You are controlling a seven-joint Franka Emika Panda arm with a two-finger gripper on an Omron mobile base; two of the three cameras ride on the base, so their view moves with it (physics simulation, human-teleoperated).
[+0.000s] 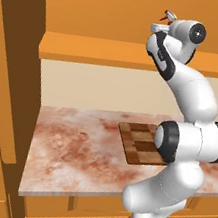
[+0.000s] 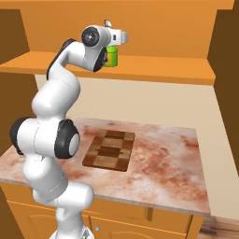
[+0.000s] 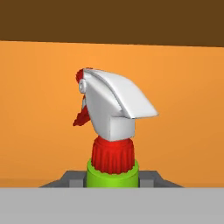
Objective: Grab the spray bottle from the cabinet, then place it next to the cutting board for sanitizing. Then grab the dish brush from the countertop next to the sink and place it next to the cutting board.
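1. I had the cabinet [image 2: 154, 70] open across the upper part of both base views, its plain shelf running above the marble countertop [image 1: 73, 150]; the checkered cutting board [image 2: 109, 150] lay flat on that counter, well below the shelf and off toward the arm's side.
2. The arm was stretched up from the base, elbow bent, wrist level with the shelf and the hand pointing into the cabinet.
3. The spray bottle [image 2: 111, 57] stood upright on the shelf, its long axis vertical, directly in front of the hand; in the hand view its green shoulder sat between the two grey fingertips, the red collar and white trigger head rising above them.
4. The gripper [image 3: 112, 178] had its fingers [image 3: 70, 179] partly drawn in, one on each side of the bottle's neck; I could not tell whether they were already pressing on it.
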